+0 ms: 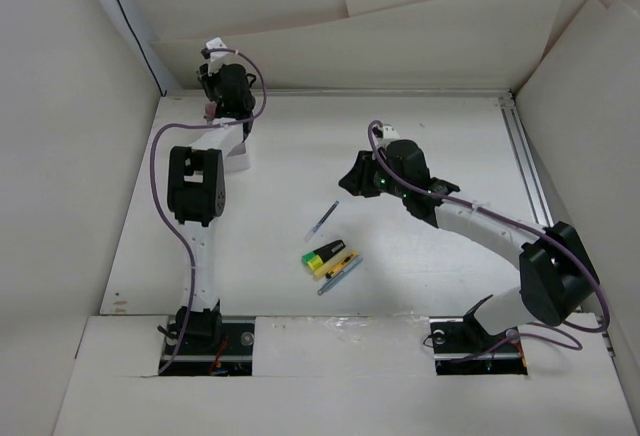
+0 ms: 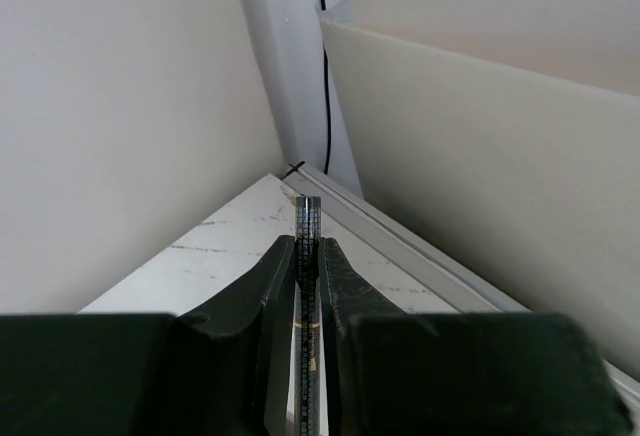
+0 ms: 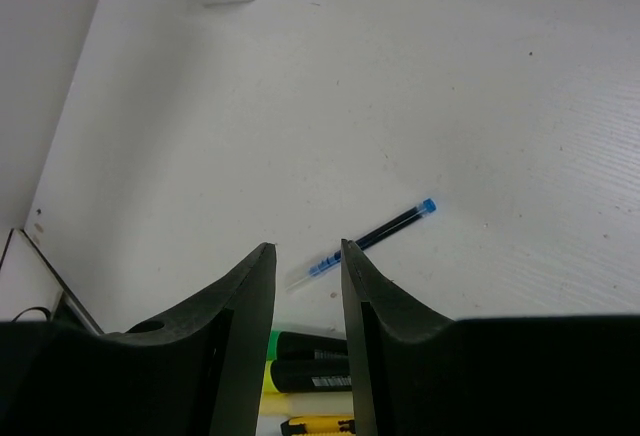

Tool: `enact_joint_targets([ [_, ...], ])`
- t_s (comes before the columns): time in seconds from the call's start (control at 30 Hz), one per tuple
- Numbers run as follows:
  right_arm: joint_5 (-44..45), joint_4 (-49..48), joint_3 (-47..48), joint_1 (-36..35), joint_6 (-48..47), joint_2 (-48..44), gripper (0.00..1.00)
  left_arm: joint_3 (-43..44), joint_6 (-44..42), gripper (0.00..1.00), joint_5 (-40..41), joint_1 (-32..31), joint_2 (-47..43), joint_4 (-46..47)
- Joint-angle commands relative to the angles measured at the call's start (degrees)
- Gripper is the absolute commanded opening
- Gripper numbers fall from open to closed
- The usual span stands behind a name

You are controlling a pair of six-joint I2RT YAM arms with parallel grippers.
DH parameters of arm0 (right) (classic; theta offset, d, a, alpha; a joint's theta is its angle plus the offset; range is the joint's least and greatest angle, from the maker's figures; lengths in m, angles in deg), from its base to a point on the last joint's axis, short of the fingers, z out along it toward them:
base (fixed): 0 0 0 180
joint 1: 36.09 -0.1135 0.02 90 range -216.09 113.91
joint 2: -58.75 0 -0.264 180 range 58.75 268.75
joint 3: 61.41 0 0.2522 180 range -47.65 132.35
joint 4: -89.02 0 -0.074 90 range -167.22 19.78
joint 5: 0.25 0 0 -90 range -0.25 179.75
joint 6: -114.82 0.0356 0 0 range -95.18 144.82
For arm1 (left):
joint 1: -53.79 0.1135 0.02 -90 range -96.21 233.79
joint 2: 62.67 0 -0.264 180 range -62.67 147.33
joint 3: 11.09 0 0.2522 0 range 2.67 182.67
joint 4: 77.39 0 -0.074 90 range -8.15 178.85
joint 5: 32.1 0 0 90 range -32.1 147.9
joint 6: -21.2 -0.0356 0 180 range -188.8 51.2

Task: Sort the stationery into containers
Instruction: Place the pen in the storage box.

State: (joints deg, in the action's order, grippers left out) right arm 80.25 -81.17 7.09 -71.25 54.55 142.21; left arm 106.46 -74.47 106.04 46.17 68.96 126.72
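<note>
White table [image 1: 300,146], surrounding white panels [image 1: 60,156], black cable [image 2: 326,106]

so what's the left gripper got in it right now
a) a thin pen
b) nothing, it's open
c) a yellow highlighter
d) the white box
a: in the left wrist view the left gripper is shut on a thin pen that sticks out past its tips.
</note>
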Motion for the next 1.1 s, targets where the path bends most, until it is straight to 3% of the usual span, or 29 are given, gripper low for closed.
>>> enact_joint_targets([
  [0.0, -0.52, -3.44, -0.07, 0.44, -1.00, -1.46, 0.39, -0.87, -4.78, 0.00, 3.53, -1.44, -1.39, 8.44],
  [0.5, -1.05, -3.44, -0.59, 0.44, -1.00, -2.60, 0.40, -5.79, -3.64, 0.03, 4.59, -1.44, -3.49, 9.68],
  [0.77, -1.66, -3.44, -0.60, 0.44, -1.00, -3.13, 0.40, -8.42, -3.12, 0.20, 5.21, -2.49, -6.12, 9.15],
  [1.07, -1.67, -3.44, -0.60, 0.44, -0.47, -3.66, 0.40, -14.84, -0.84, 0.24, 5.74, -4.95, -12.80, 8.63],
])
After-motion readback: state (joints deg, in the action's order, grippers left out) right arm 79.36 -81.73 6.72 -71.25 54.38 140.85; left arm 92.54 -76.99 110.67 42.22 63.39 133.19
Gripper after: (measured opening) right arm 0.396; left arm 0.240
